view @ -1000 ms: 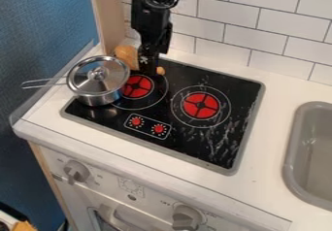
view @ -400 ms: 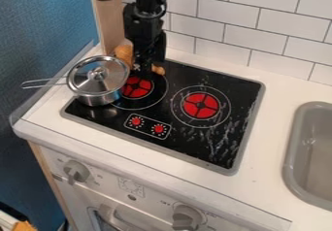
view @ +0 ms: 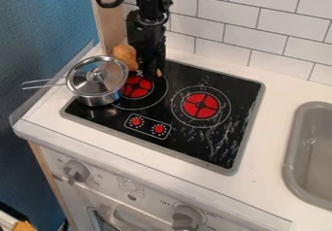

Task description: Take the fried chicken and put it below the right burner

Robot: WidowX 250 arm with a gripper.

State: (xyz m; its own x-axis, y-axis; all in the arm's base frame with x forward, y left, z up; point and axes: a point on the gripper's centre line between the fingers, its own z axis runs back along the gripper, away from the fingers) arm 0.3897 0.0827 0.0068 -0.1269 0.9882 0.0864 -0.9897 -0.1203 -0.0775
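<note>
Arm: black, coming down from the top edge of the view, a dark cable looped beside its upper part.
Hand (view: 150, 72): pointing downward, low over the rear of the left burner (view: 137, 88); whether it is open, closed or gripping cannot be told from this angle.
Fried chicken (view: 125, 54): golden brown, at the rear left of the stovetop, partly hidden by the hand; its rounded end shows to the left of the hand and a small tip peeks out on the right. Whether the two touch is unclear.
Pot (view: 97, 99): shiny metal, to the left of the hand and a little nearer the viewer, with a lid (view: 109, 72) on and a wire handle (view: 44, 83) pointing away from the hand.
Right burner (view: 200, 105): red, to the right of the hand and nearer the viewer.
Stovetop (view: 194, 147): black with a grey rim, under and in front of the hand; two small red dials (view: 158, 128) sit nearer the viewer than the hand.
Tabletop (view: 275, 87): white, around the stovetop.
Sink (view: 291, 147): grey, well apart from the hand, at the right edge.
Wall (view: 272, 21): white tiles behind the hand.
</note>
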